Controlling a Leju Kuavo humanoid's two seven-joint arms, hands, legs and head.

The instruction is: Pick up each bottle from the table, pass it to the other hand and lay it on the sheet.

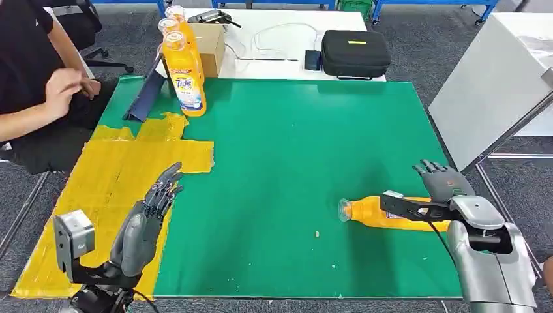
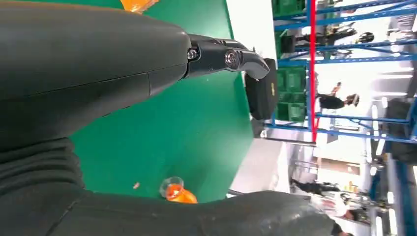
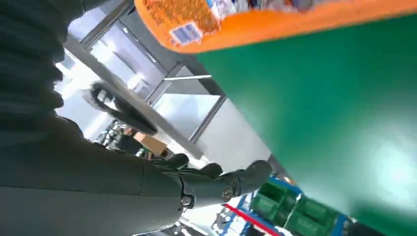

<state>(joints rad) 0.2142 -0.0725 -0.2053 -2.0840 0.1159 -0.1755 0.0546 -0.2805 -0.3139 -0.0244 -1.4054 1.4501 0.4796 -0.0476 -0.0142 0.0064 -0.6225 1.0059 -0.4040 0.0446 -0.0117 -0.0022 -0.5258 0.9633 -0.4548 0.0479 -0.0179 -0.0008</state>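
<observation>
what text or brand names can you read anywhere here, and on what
"Tide": on the label of the front upright orange bottle.
Smaller print under it: too small to read.
Label on the lying bottle, right wrist view: blurred, unreadable.
Yellow tag on the black case: too small to read.

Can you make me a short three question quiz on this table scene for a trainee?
1. True or false: the lying bottle rests on the yellow sheet.
2. Which hand is nearest the lying bottle? A) left hand B) right hand
3. Fill in: the standing bottles are at the table's far ____ corner, from the head view.

Key: 1 false, it lies on the green mat; 2 B; 3 left.
</observation>
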